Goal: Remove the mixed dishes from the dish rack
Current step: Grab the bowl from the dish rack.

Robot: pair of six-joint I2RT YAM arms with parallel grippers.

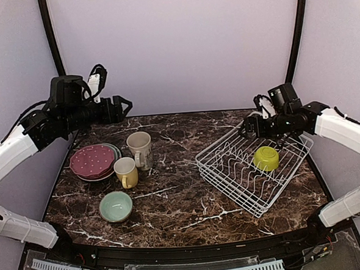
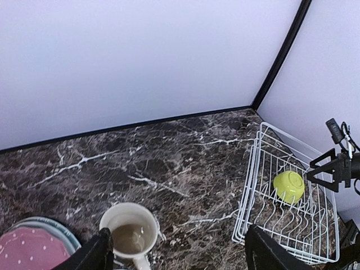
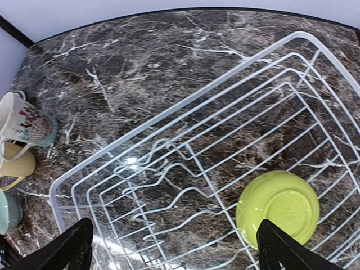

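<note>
The white wire dish rack [image 1: 226,164] stands at the right with one lime-green bowl [image 1: 266,158] lying upside down in it. At the left, a stack of plates [image 1: 94,161] with the maroon-pink dotted one on top, a cream-grey mug [image 1: 139,150], a yellow mug [image 1: 126,172] and a pale mint bowl [image 1: 116,206] stand on the table. My left gripper [image 1: 124,106] is open and empty, high over the back left. My right gripper [image 1: 248,127] is open and empty above the rack's far edge. In the right wrist view the bowl [image 3: 278,208] lies beside the right finger [image 3: 281,250].
The marble table [image 1: 177,190] ends at a black front rim. Lilac walls close in the back and sides. The left wrist view shows the cream-grey mug [image 2: 130,233] below, and the rack [image 2: 254,169] far to the right.
</note>
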